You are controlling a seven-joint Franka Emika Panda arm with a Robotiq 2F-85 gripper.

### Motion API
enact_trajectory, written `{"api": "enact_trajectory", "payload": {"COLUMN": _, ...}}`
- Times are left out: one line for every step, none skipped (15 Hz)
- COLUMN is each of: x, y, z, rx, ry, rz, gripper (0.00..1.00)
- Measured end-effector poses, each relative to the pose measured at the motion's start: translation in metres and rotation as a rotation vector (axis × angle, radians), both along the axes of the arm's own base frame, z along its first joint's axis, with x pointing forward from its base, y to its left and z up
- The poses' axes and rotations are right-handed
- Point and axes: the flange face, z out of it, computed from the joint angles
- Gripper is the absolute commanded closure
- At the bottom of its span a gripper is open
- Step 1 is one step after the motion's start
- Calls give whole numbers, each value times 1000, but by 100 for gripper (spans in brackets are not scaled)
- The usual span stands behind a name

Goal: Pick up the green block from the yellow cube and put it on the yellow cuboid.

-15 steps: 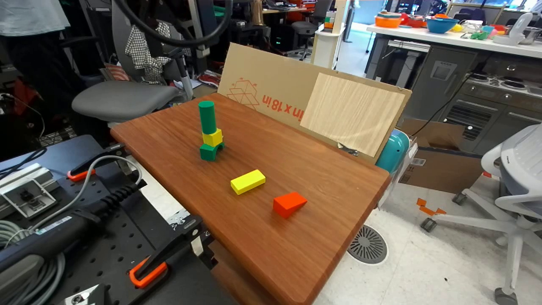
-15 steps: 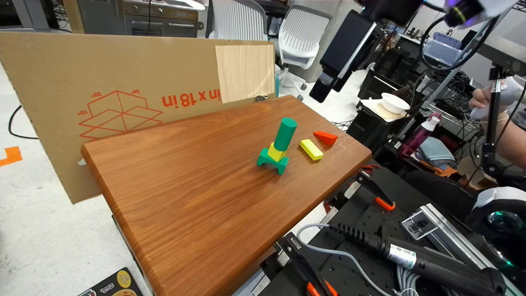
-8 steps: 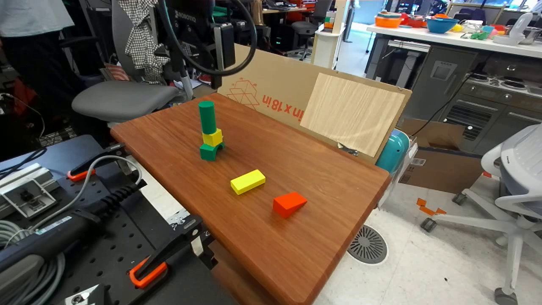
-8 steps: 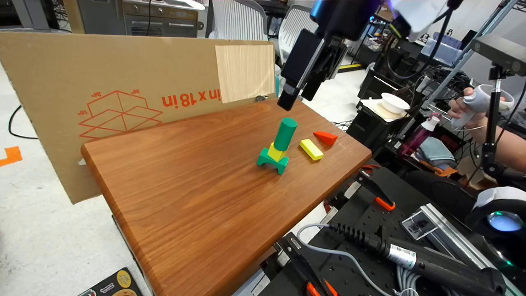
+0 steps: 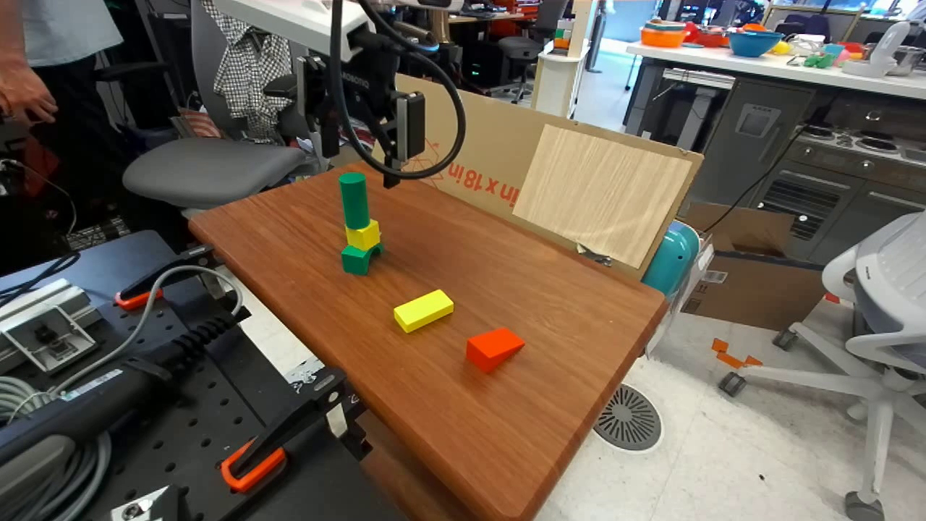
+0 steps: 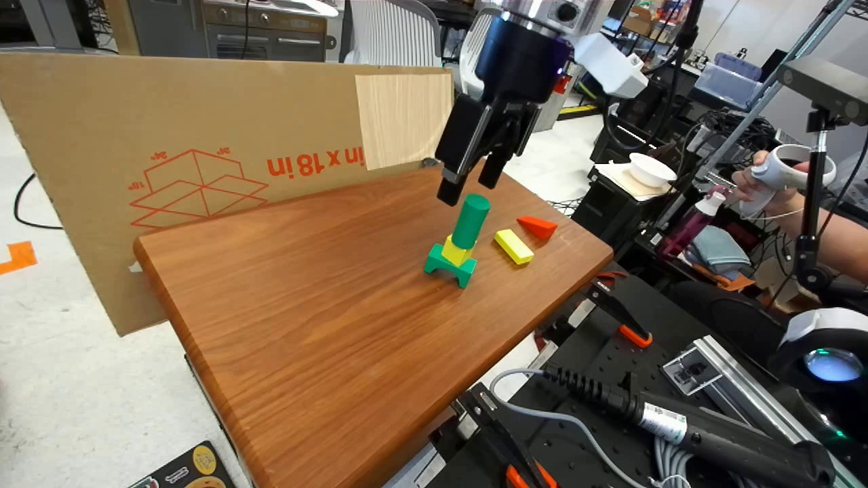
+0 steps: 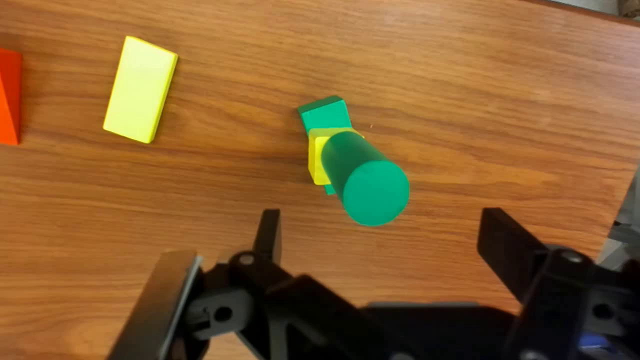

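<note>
Jaws: are hanging downward over the tabletop (image 6: 305,332) in both exterior views; are standing widely spread in the wrist view, wood grain showing through the gap;
Green block (image 7: 367,180): is standing upright on the yellow cube (image 5: 364,235); is rising near the jaws, apart from them; is appearing, in the wrist view, ahead of the gap and about midway between its two sides; whether its top is reaching the level of the jaw tips, I cannot tell;
Yellow cube: is resting lower than the jaws, directly under the green block; is partly hiding behind that block in the wrist view;
Green arch (image 7: 327,116): is sitting below the jaws; is bearing the yellow cube and standing on the tabletop;
Yellow cuboid (image 7: 140,90): is lying flat on the tabletop, well apart from the jaws; is appearing ahead of them and to the left in the wrist view;
Red-orange wedge (image 5: 495,349): is resting on the tabletop, farther from the jaws than the yellow cuboid; is running out of the wrist view at its left edge;
Cardboard panel (image 6: 224,129): is standing along an edge of the tabletop, well apart from the jaws.
</note>
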Motion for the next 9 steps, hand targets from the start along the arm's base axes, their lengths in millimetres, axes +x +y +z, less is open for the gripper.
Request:
{"api": "enact_trajectory", "payload": {"x": 2, "y": -1, "z": -3, "rx": -1, "ry": 10, "rz": -9, "gripper": 0}}
{"api": "enact_trajectory", "payload": {"x": 3, "y": -2, "z": -5, "rx": -3, "ry": 20, "rz": -19, "gripper": 0}}
{"api": "enact_trajectory", "payload": {"x": 4, "y": -3, "z": -8, "rx": -6, "ry": 36, "rz": -28, "gripper": 0}}
{"api": "enact_trajectory", "payload": {"x": 5, "y": -4, "z": -9, "rx": -10, "ry": 54, "rz": -42, "gripper": 0}}
{"api": "enact_trajectory", "payload": {"x": 4, "y": -3, "z": -10, "rx": -16, "ry": 76, "rz": -58, "gripper": 0}}
{"api": "enact_trajectory", "payload": {"x": 3, "y": -3, "z": -10, "rx": -21, "ry": 95, "rz": -73, "gripper": 0}}
{"api": "enact_trajectory", "payload": {"x": 3, "y": -2, "z": -11, "rx": -22, "ry": 111, "rz": -86, "gripper": 0}}
{"api": "enact_trajectory", "payload": {"x": 2, "y": -1, "z": -10, "rx": -23, "ry": 122, "rz": -97, "gripper": 0}}
{"api": "enact_trajectory", "payload": {"x": 2, "y": 0, "z": -10, "rx": -23, "ry": 126, "rz": -106, "gripper": 0}}
